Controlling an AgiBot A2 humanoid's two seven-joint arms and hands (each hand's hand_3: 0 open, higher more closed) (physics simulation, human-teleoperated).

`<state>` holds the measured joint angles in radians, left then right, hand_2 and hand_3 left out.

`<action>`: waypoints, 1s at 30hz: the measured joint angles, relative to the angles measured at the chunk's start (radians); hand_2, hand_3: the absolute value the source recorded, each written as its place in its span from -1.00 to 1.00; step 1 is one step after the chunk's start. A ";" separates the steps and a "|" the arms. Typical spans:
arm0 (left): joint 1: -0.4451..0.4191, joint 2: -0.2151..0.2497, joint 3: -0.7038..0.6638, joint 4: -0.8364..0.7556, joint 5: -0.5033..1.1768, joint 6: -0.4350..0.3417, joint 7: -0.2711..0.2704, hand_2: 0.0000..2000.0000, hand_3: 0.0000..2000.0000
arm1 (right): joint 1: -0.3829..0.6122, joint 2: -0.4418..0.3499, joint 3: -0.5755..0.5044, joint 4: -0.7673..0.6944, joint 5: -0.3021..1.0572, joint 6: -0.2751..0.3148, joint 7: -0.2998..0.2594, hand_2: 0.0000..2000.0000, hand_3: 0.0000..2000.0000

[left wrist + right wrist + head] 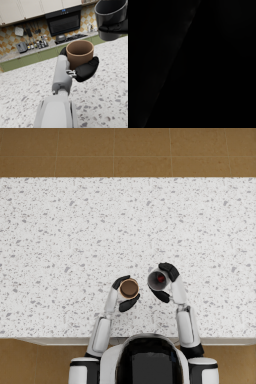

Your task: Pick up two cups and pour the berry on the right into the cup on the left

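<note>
The left hand [125,295] grips the upright brown cylindrical cup [129,288]; the right hand [166,280] wraps its fingers round the dark grey cup [157,280], tilted toward the brown one with the small red berry [160,277] inside, both held above the speckled white stone counter [60,238]. The rims sit near but apart, so the berry could likely miss and roll across the counter. The right wrist view is black, and the right hand's grip shows only partly
</note>
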<state>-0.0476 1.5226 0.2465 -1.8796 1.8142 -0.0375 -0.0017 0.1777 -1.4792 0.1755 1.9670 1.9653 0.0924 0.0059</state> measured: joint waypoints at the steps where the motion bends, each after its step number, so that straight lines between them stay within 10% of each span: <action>1: 0.004 0.002 0.006 0.004 0.023 0.000 0.000 1.00 0.28 | 0.014 -0.009 0.005 -0.004 0.032 0.003 0.000 1.00 0.28; 23: 0.065 0.040 0.055 0.058 0.080 0.003 -0.001 1.00 0.28 | 0.093 -0.074 0.101 0.029 0.737 0.023 0.003 1.00 0.28; 25: 0.142 -0.094 0.180 0.061 0.081 0.003 -0.002 1.00 0.28 | 0.090 -0.074 0.108 0.031 0.801 0.025 0.003 1.00 0.28; 30: 0.133 -0.095 0.170 0.073 0.081 0.011 -0.001 1.00 0.28 | 0.089 -0.078 0.118 0.040 0.962 0.030 0.004 1.00 0.28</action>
<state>0.0852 1.4276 0.4168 -1.8065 1.8953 -0.0262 -0.0024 0.2665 -1.5567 0.2935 2.0067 2.9274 0.1228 0.0098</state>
